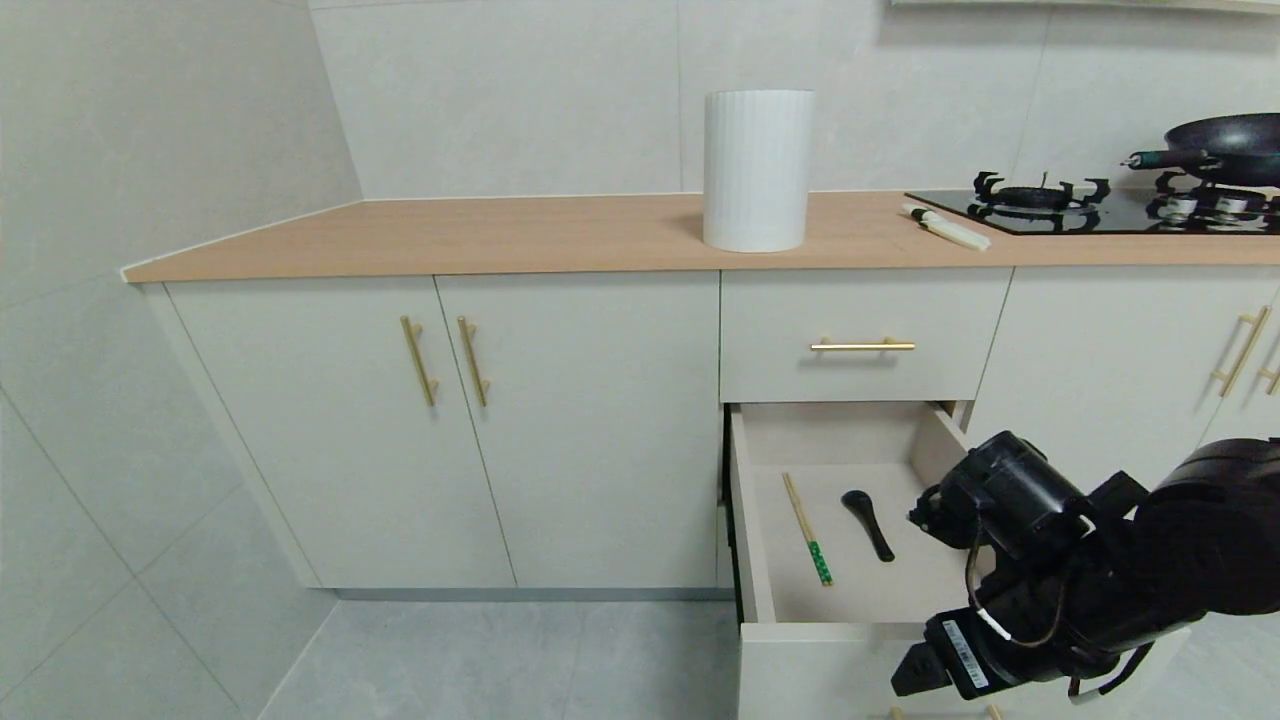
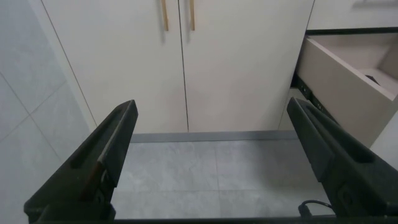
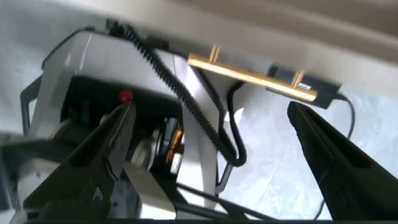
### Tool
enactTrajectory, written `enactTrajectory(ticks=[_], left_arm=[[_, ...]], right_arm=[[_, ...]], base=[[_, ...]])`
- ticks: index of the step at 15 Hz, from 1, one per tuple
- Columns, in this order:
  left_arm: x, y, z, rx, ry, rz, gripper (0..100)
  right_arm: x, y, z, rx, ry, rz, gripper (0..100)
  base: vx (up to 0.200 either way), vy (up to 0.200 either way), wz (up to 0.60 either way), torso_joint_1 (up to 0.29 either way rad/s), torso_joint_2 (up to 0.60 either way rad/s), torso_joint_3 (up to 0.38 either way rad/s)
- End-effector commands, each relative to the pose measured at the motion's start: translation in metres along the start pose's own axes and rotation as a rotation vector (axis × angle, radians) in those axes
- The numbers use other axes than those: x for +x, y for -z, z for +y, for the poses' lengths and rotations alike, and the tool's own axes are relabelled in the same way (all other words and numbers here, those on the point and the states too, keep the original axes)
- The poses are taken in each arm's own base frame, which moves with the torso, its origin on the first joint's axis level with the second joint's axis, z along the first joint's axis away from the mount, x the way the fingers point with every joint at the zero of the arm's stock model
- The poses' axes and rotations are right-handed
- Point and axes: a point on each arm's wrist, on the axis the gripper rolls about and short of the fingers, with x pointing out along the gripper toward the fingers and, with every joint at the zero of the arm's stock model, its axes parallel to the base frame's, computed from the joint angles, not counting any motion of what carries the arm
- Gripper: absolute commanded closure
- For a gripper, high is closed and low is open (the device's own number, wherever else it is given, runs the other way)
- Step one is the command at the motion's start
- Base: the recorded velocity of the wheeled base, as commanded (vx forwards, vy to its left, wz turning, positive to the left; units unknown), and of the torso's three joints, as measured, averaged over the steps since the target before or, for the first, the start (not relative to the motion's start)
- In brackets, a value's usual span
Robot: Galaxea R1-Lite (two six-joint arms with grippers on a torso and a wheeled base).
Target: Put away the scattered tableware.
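R gripper (image 3: 209,111): jaws spread wide, nothing held. Sits low at near-right front of open drawer (image 1: 748,520), facing gold handle (image 3: 252,75) but apart from it. L gripper (image 2: 210,106): also wide, empty, low over floor, left of drawer.

Tableware: green-tipped chopsticks (image 1: 806,540) and black spoon (image 1: 868,524), flat in drawer, side by side, not touching. Also one pale utensil (image 1: 946,227) (type unclear) on worktop (image 1: 500,235), far right, just beside hob (image 1: 1090,210), right of white ribbed canister (image 1: 757,170).

Likely step: shut drawer, or fetch pale utensil first. Prob. the former.

For fetch:
- Lift R arm clear of drawer front before swinging up.
- Approach utensil from above, jaws across its short axis, near mid-length.
- Looks thin and flat on surface, so bring pads right down to worktop before closing.
- Keep off hob grates and pan (image 1: 1225,145) handle.

For shutting instead: centre handle btw jaws or push flat on front, straight in and slow, to avoid sliding contents.
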Motion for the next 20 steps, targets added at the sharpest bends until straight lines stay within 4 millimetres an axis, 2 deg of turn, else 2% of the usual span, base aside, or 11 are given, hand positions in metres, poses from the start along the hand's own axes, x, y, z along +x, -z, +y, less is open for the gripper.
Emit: enactTrajectory(ticks=[1,5,13,20], left_arm=[[0.0,0.0,0.0,0.0,0.0,0.0,0],[0.0,0.0,0.0,0.0,0.0,0.0,0],[0.0,0.0,0.0,0.0,0.0,0.0,0],[0.0,0.0,0.0,0.0,0.0,0.0,0]], right_arm=[[0.009,-0.005,0.001,0.013,0.044,0.008,0],[0.023,-0.007,0.001,0.039,0.108,0.028,0],[0.029,-0.022,0.001,0.122,0.148,-0.009,0],[0.039,-0.05,-0.008,0.169,0.153,-0.054,0]], base=[[0.0,0.0,0.0,0.0,0.0,0.0],[0.0,0.0,0.0,0.0,0.0,0.0],[0.0,0.0,0.0,0.0,0.0,0.0],[0.0,0.0,0.0,0.0,0.0,0.0]])
